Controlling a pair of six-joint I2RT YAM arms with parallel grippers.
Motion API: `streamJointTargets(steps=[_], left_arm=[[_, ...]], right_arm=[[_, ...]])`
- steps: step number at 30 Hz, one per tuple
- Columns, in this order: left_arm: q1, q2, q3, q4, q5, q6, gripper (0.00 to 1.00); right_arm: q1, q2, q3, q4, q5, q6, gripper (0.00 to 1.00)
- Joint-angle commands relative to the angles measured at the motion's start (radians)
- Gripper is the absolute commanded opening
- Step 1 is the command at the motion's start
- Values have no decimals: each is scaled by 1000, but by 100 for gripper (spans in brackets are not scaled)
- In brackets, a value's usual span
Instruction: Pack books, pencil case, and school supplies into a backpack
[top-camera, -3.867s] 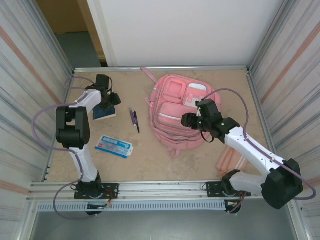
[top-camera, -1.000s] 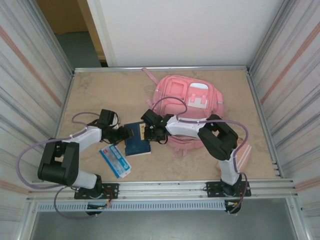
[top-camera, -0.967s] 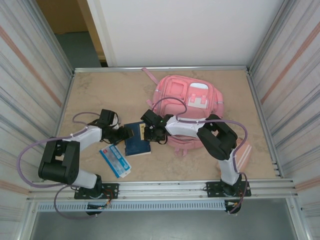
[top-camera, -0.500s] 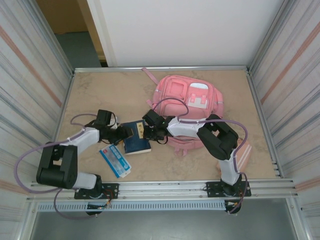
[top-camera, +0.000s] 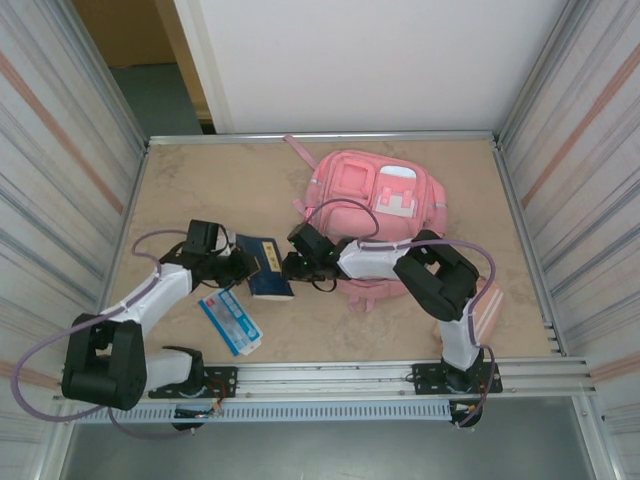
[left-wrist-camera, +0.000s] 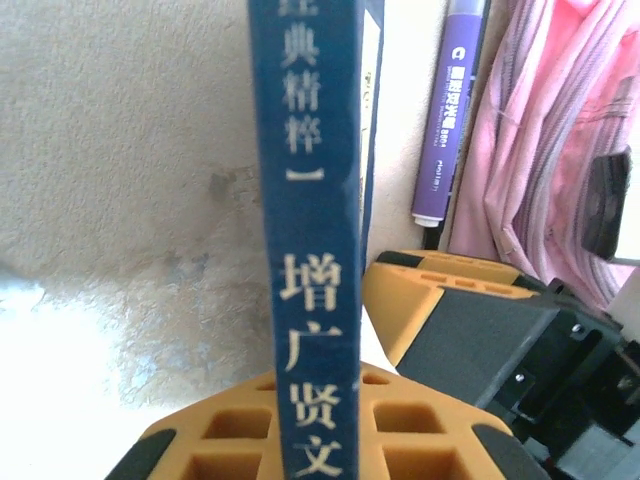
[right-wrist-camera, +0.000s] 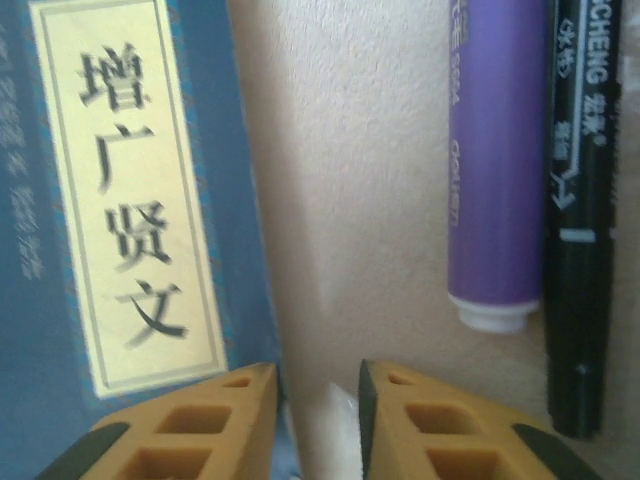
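**Navy book clamped on edge beside the pink backpack**

The left claw (top-camera: 248, 266) is clenched on the thin dark navy book (left-wrist-camera: 310, 200). The left wrist view shows the book standing on edge, its smooth spine with pale printed characters running up between the ribbed orange pads. The cover carries a cream rectangular label with dark characters.

The right claw (right-wrist-camera: 317, 385) sits at the book's corner, its orange honeycomb pads a narrow gap apart with something pale between them. I cannot tell whether it pinches anything.

Just beside the book, two slim pens lie side by side on the rough, sandy-beige desk (top-camera: 200, 190). One is a thicker glossy purple pen (right-wrist-camera: 495, 150) with a white tip, and the other is a thin black pen (right-wrist-camera: 582, 200).

The backpack (top-camera: 370, 195) is soft pink fabric, rounded, lying front-up with its pockets and a white patch showing. Its inside cannot be seen.

The stationery pack (top-camera: 232, 322), flat, light blue and rectangular, lies on the desk near the left arm. A strip of the pale pink pencil case shows beside the right arm's base.
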Motion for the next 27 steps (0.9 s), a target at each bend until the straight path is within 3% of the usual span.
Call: streamJointTargets(steps=[1, 8, 10, 14, 19, 22, 24, 27], left_arm=[[25, -65, 51, -32, 11, -40, 4], [28, -156, 201, -53, 83, -176, 0], [22, -162, 254, -36, 99, -216, 0], [14, -172, 330, 48, 89, -268, 0], [0, -188, 329, 233, -22, -499, 0], [-63, -216, 274, 402, -144, -542, 0], [-107, -235, 269, 414, -226, -552, 0], [-166, -252, 274, 411, -300, -549, 0]], right_arm=[[5, -121, -27, 53, -13, -76, 32], [5, -435, -41, -54, 174, -104, 48], [2, -514, -50, -108, 245, 7, 53], [4, -661, -170, 15, 285, 303, 63], [-15, -702, -145, -7, 217, 487, 81], [-24, -682, -147, 49, 181, 621, 84], [-23, -652, -142, 79, 178, 704, 92], [-24, -588, -109, 150, 180, 728, 94]])
